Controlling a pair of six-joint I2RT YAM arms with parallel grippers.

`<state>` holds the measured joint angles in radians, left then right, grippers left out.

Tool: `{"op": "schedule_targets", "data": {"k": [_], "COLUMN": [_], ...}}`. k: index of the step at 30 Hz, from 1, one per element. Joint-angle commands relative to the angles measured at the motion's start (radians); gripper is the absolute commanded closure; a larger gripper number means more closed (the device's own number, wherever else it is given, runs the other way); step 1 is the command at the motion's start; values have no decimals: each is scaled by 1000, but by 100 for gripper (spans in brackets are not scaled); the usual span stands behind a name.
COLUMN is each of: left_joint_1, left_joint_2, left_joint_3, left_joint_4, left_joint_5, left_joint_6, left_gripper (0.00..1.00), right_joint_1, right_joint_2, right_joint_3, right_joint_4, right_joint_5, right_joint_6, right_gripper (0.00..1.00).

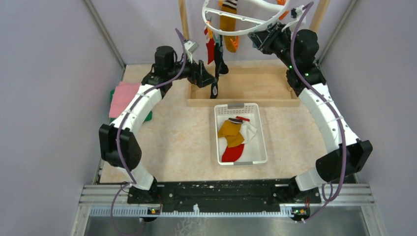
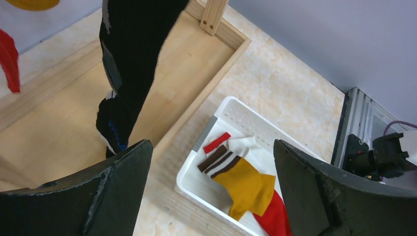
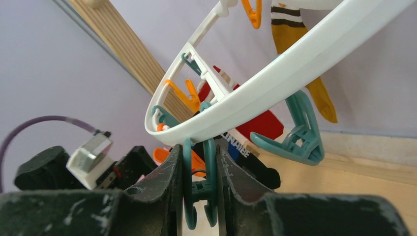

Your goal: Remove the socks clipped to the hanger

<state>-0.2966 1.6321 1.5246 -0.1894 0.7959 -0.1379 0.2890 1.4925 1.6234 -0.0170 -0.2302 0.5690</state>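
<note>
Only up close — right gripper [image 3: 198, 153] tight on teal clip [image 3: 210, 173], left gripper [image 2: 211, 145] agape near black sock [image 2: 133, 49].

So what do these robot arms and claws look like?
The left arm and right arm have white segmented shells between bulky black joints, each with a purple cable. The left gripper and right gripper are black, with thick scuffed fingers.

White hanger [image 3: 275, 88], teal and orange clips [image 3: 290, 147], mustard sock [image 3: 292, 42], seemingly brown-striped cuff [image 3: 287, 14]
</note>
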Motion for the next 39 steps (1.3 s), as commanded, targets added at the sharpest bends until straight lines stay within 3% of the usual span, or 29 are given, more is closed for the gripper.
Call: {"op": "schedule_targets", "data": {"k": [1,8,14,19,22,25,26,28,30,34,37,39], "left_joint_1": [-6,-14,-45,-66,-65,-64,-65,-67,-66,-70,-83,-94], "left_joint_2": [87,158,246,300,323,319,312,284,233,131,48,8], "left_joint_3": [6,-21,36,52,78,84,84,74,37,-5,-32,-53], "left_joint_4": [177,354,392,433,439,442,437,409,390,311,254,224], "left_joint_5": [-8,-23,-42,-123,-171,-179,-172,-164,-156,-112,-106,-109], "left_joint_6": [-43,-107,-98,-104,-113,-120,-119,-113,-109,-115,-120,-128], "left_gripper": [1,3,10,22,44,87,96,100,100,100,100,100], "right_joint_1": [-36,-36,-36,-36,-37,-37,-37,-37,-37,-38,-33,-11], "right_joint_2": [-19,-17,-17,-13,-17,-17,-18,-18,-18,-22,-58,-97], "right_joint_3": [66,71,71,72,71,73,73,73,74,68,-8,-77], "right_joint_4": [19,19,23,19,19,19,19,19,-7,-14,10,34], "right_joint_5": [85,52,26,7,4,-6,-7,-5,-1,-3,-22,-15], "right_joint_6": [0,31,53,61,58,59,56,50,42,28,35,19], "right_gripper": [100,100,100,100,100,99,99,96,84,36,18,13]}}
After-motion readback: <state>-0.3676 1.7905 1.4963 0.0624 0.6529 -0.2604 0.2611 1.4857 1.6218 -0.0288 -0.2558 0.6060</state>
